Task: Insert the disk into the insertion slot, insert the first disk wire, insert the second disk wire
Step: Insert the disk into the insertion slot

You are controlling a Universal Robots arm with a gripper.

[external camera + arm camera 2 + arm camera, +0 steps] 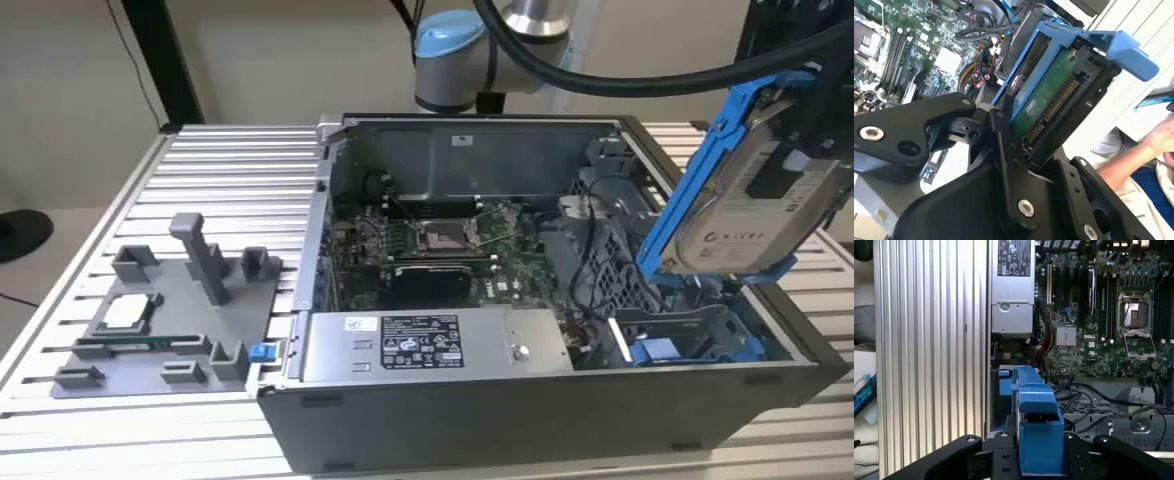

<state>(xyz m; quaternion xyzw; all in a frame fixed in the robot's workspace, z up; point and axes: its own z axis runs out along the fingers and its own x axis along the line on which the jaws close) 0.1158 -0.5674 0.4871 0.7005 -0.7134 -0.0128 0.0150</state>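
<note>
- Gripper (1038, 460): fingers (961, 457) pinching the disk (747, 215) by its blue carrier.
- Disk: tilted, nearly on edge, raised above the insertion slot (681, 338) (exterior view's right end of the open case (534, 410)), not seated.

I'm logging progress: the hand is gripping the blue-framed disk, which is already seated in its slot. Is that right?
Not quite. The hand grips the disk, but it is not seated: the exterior view shows it tilted in the air above the slot in the case.
</note>
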